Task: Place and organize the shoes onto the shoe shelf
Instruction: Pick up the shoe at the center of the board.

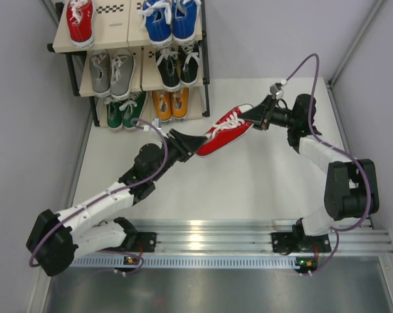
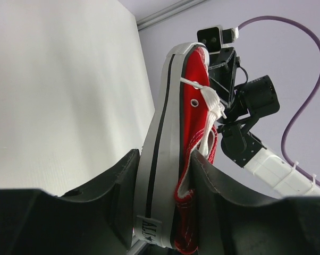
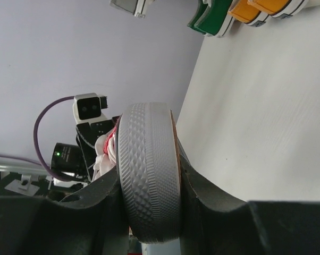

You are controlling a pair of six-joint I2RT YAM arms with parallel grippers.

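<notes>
A red shoe [image 1: 226, 129] hangs above the table between both arms. My left gripper [image 1: 188, 145] is shut on its heel, one finger [image 2: 117, 186] on the white sole and the other on the red canvas. My right gripper [image 1: 254, 115] is shut on the toe end, with the textured rubber toe cap [image 3: 149, 159] squeezed between its jaws. The shoe shelf [image 1: 115, 29] stands at the back left. It holds another red shoe [image 1: 80, 19], a blue pair [image 1: 172, 19], a grey pair [image 1: 111, 70], a black pair [image 1: 177, 65], a green pair [image 1: 126, 109] and an orange pair [image 1: 170, 101].
Grey walls close in on both sides of the white table [image 1: 249, 189]. A metal rail [image 1: 209, 238] with both arm bases runs along the near edge. Purple cables [image 1: 307, 62] loop off each wrist. The top board has room beside the lone red shoe.
</notes>
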